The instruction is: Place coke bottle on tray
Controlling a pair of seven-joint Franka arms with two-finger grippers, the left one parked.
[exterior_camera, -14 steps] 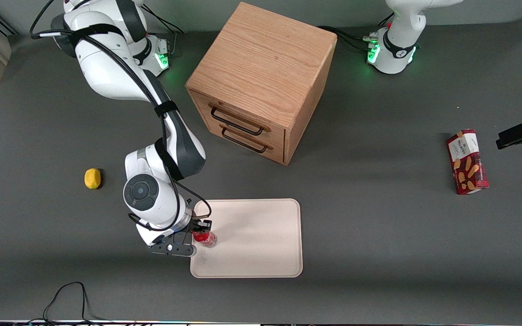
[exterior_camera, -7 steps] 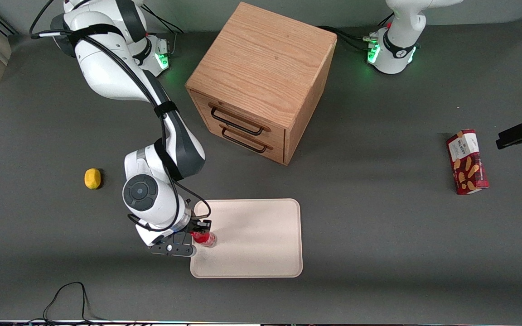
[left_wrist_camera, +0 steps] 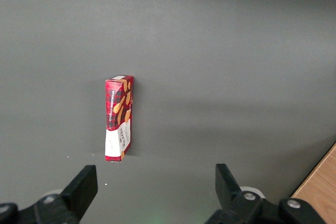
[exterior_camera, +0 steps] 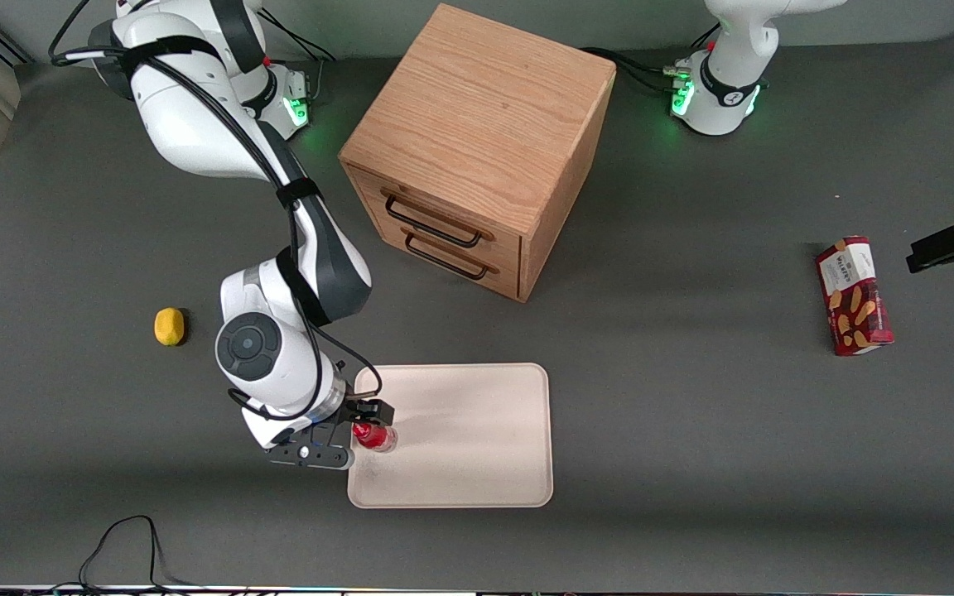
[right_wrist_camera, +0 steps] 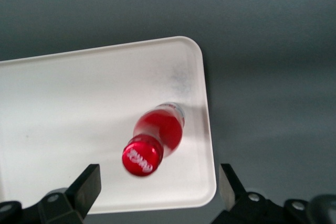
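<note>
Since a second ago the arm has lifted slightly and the gripper (exterior_camera: 365, 430) has spread open, letting go of the coke bottle (exterior_camera: 375, 436). The bottle stands upright on the tray (exterior_camera: 477, 463) near its working-arm edge, directly below and between the parted fingers (right_wrist_camera: 86, 187), so retreat goes straight up.

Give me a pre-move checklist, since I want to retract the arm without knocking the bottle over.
1. coke bottle standing on the tray: ok.
2. Bottle inside the rim rather than on it: ok, though near the tray's edge toward the working arm's end.
3. gripper open, fingers wide of the bottle: ok.
4. Fingers clear of the cap in height: cannot tell.
5. Nothing else on the tray close to the bottle: ok.
</note>
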